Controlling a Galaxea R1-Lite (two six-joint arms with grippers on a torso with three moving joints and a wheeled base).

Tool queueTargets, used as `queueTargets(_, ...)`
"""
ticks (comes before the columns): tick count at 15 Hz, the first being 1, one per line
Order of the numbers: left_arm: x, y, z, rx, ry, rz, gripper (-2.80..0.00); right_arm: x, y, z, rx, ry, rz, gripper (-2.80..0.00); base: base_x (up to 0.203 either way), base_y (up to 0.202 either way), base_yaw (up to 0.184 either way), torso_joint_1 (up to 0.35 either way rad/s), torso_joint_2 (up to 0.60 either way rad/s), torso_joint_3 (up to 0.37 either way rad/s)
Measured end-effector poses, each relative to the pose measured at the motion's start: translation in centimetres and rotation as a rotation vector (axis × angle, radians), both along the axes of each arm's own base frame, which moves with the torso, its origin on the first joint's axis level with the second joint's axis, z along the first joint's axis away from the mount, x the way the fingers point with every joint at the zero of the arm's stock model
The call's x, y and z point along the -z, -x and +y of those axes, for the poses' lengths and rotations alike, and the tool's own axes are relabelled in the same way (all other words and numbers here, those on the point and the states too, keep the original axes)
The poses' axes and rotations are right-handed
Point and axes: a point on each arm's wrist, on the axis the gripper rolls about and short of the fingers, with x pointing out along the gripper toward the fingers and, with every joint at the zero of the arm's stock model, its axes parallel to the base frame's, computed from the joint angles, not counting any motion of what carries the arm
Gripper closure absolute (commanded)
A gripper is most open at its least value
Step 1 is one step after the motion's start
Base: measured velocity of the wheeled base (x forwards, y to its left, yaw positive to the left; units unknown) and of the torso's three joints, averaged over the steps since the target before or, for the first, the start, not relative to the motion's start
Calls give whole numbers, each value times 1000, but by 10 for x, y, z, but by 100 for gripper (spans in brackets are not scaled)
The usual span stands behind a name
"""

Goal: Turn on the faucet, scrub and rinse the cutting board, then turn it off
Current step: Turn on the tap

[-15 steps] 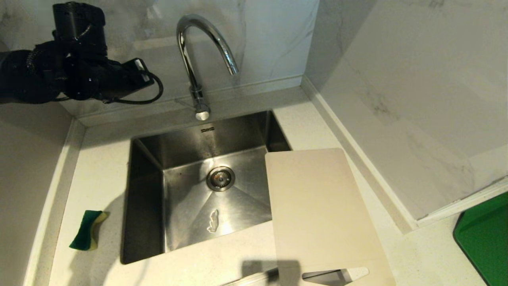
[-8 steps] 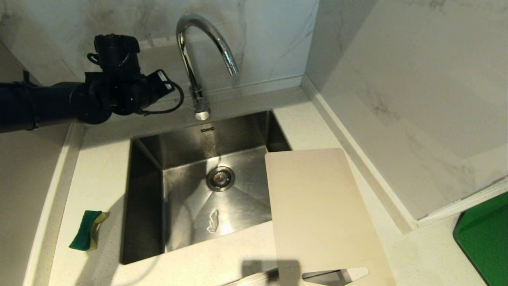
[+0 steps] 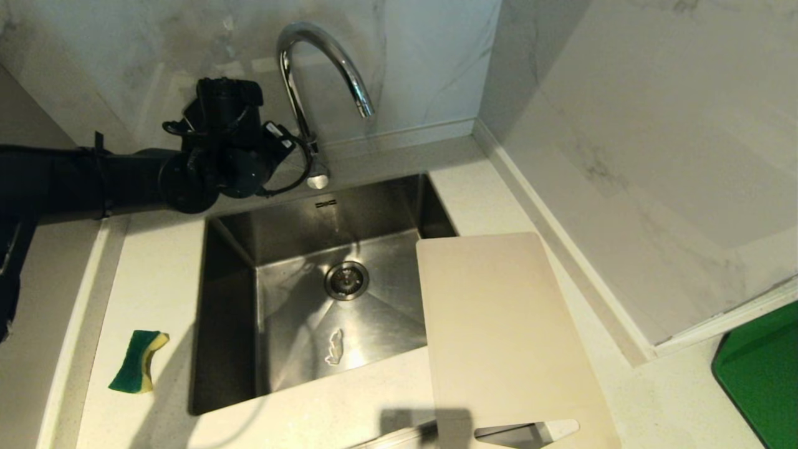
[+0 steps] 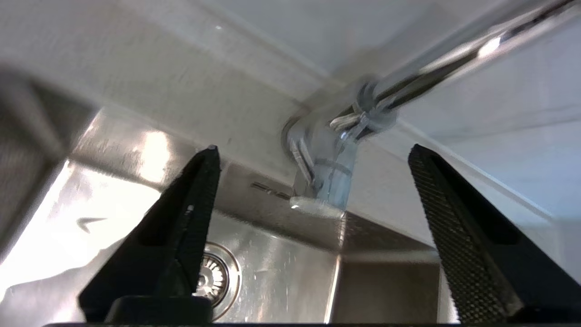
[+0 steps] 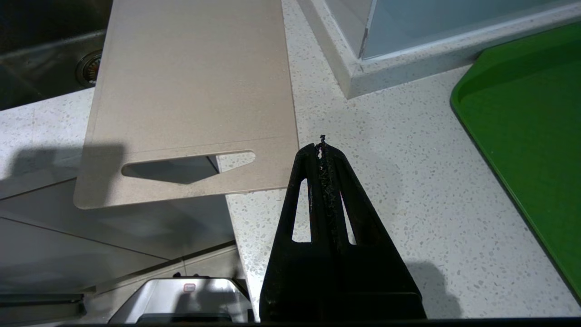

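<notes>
The chrome gooseneck faucet (image 3: 315, 75) stands behind the steel sink (image 3: 237, 324); no water runs from its spout. My left arm reaches in from the left, its wrist close beside the faucet's base (image 3: 317, 178). In the left wrist view my left gripper (image 4: 313, 152) is open wide, the faucet base (image 4: 324, 172) a short way ahead between the two fingers, touching neither. The cream cutting board (image 3: 505, 337) lies on the counter at the right, overhanging the sink's right edge and the counter's front edge. My right gripper (image 5: 322, 141) is shut and empty above the counter, beside the board's slot handle (image 5: 181, 165).
A green and yellow sponge (image 3: 137, 360) lies on the counter left of the sink. A bright green tray (image 3: 764, 374) sits at the far right. Marble walls close in behind the faucet and along the right side. The drain (image 3: 346, 280) is in the sink's floor.
My left arm has swung right and down from the far left to the faucet's base, and its gripper has opened. The right arm and the board have not moved.
</notes>
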Motion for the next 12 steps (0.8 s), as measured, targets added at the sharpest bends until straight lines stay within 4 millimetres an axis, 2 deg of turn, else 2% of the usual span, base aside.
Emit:
queueTargets(2,9,-5,-7,-65,8,-16,-280,0,0,0,0,0,0,0,0,0,0,0,0,0)
queueTargets(7,20,-7,-25,-80,2,-29,-280,0,0,0,0,0,0,0,0,0,0,0,0,0)
queueTargets(12,34,-25,-19,-152,-76,-57,-280,0,0,0,0,0,0,0,0,0,0,0,0,0)
